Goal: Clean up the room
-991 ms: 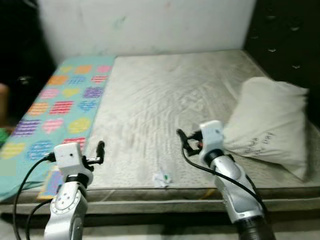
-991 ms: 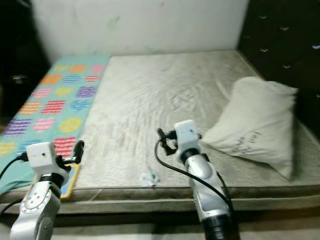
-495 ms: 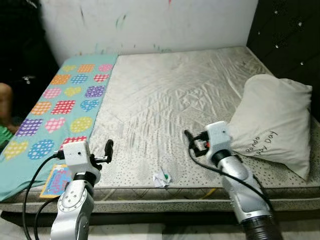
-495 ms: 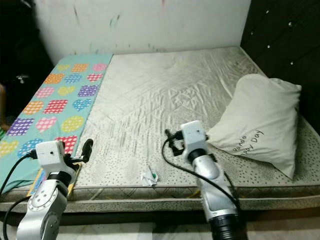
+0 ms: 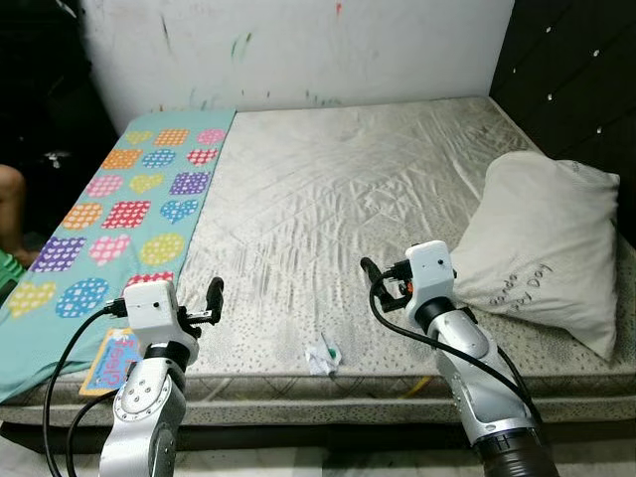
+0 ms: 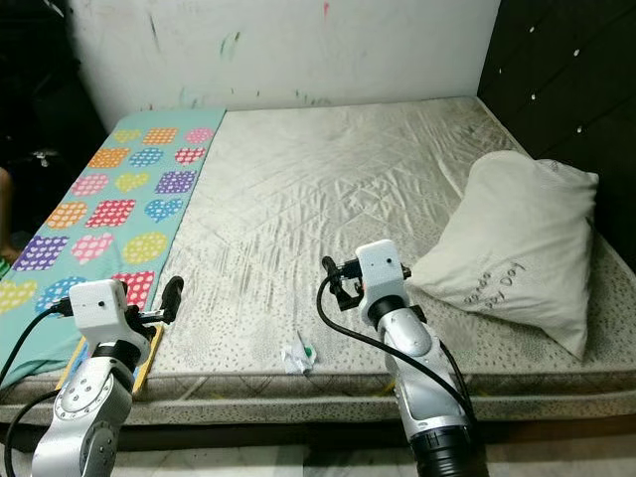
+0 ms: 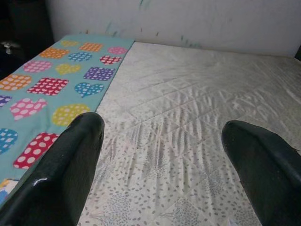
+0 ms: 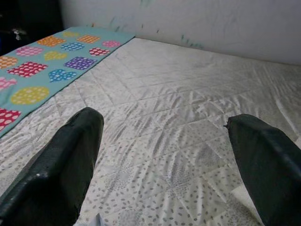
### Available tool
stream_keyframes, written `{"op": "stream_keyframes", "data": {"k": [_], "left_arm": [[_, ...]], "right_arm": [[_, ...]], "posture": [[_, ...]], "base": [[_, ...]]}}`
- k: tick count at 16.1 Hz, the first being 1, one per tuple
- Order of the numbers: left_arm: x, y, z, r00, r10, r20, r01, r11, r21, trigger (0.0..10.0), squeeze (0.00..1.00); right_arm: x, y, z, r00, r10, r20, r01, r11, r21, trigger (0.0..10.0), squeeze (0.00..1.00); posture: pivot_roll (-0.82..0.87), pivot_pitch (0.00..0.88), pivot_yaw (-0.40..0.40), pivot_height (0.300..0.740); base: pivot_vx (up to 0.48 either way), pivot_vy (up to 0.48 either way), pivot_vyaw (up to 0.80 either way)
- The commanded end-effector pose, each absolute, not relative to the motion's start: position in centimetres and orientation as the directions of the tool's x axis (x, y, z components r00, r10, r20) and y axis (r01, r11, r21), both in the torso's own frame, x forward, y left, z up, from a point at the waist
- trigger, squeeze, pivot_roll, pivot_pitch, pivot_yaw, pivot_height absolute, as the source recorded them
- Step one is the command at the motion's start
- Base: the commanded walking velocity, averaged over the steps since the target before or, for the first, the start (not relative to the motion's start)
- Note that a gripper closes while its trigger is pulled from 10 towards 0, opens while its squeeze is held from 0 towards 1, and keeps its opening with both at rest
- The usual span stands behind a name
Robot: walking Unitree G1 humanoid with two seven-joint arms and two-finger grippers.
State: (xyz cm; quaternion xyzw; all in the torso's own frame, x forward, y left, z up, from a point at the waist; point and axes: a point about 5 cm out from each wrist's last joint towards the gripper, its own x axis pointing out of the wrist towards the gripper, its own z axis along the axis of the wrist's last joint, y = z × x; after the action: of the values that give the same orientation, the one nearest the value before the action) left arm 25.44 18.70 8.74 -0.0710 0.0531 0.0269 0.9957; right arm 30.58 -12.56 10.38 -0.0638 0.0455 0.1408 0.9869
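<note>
Between our two grippers, near the bed's (image 5: 328, 199) front edge, lies a crumpled wrapper (image 5: 322, 355). Our left gripper (image 7: 164, 155) and right gripper (image 8: 164, 155) hover over the mattress, fingers spread, empty. A pillow (image 5: 542, 248) rests beside the right one.

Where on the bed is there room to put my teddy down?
The middle of the mattress is bare, between the heart blanket and the pillow. The front edge is busier: a scrap and both grippers.
</note>
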Motion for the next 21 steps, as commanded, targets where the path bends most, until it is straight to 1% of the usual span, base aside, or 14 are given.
{"op": "stream_keyframes", "data": {"k": [1, 7, 9, 12, 15, 16, 17, 19, 21], "left_arm": [[25.58, 18.87, 8.83, 0.993, 0.042, -0.106, -0.056, 0.990, -0.130, 10.0, 0.00], [25.59, 18.76, 8.72, 0.993, 0.036, -0.112, -0.051, 0.989, -0.140, 10.0, 0.00], [25.56, 18.80, 8.59, 0.992, 0.048, -0.115, -0.065, 0.986, -0.151, 10.0, 0.00], [25.52, 19.19, 8.19, 0.986, 0.078, -0.148, -0.101, 0.983, -0.155, 10.0, 0.00], [25.48, 19.07, 8.18, 0.987, 0.072, -0.145, -0.096, 0.981, -0.167, 10.0, 0.00], [25.50, 19.03, 8.16, 0.987, 0.068, -0.145, -0.092, 0.982, -0.167, 10.0, 0.00], [25.52, 19.01, 8.16, 0.987, 0.067, -0.145, -0.092, 0.982, -0.166, 10.0, 0.00], [25.52, 18.93, 8.16, 0.987, 0.064, -0.148, -0.089, 0.981, -0.170, 10.0, 0.00], [25.49, 18.90, 8.13, 0.986, 0.062, -0.152, -0.089, 0.981, -0.174, 10.0, 0.00]], "right_arm": [[30.70, -12.10, 10.47, 0.952, 0.289, -0.104, -0.300, 0.948, -0.108, 10.0, 0.00], [30.69, -12.20, 10.40, 0.953, 0.285, -0.106, -0.296, 0.949, -0.109, 10.0, 0.00], [30.75, -12.31, 10.79, 0.957, 0.281, -0.076, -0.288, 0.952, -0.102, 10.0, 0.00], [30.64, -12.29, 10.68, 0.956, 0.281, -0.079, -0.288, 0.952, -0.098, 10.0, 0.00], [30.59, -12.34, 10.63, 0.957, 0.282, -0.076, -0.287, 0.954, -0.084, 10.0, 0.00], [30.62, -12.14, 10.70, 0.951, 0.300, -0.075, -0.308, 0.942, -0.133, 10.0, 0.00], [30.63, -12.08, 10.73, 0.950, 0.302, -0.074, -0.310, 0.941, -0.138, 10.0, 0.00], [30.74, -12.17, 10.84, 0.954, 0.292, -0.068, -0.298, 0.948, -0.115, 10.0, 0.00], [30.70, -12.36, 10.68, 0.956, 0.282, -0.075, -0.289, 0.952, -0.102, 10.0, 0.00]], "posture": [[-0.17, 0.000, 0.049, 0.740], [-0.17, 0.003, 0.047, 0.740], [-0.17, 0.004, 0.047, 0.740], [-0.17, 0.006, 0.049, 0.740], [-0.17, 0.008, 0.045, 0.740], [-0.17, 0.009, 0.045, 0.740], [-0.17, 0.010, 0.045, 0.740], [-0.17, 0.015, 0.045, 0.740], [-0.17, 0.017, 0.046, 0.740]], "base": [[0.259, 0.000, 0.00], [0.256, 0.000, 0.00], [0.000, 0.000, 0.00], [0.000, 0.000, 0.00], [0.000, 0.000, 0.00], [0.000, 0.000, 0.80], [0.000, 0.000, 0.80], [0.000, 0.000, 0.71], [0.000, 0.139, 0.21]]}}
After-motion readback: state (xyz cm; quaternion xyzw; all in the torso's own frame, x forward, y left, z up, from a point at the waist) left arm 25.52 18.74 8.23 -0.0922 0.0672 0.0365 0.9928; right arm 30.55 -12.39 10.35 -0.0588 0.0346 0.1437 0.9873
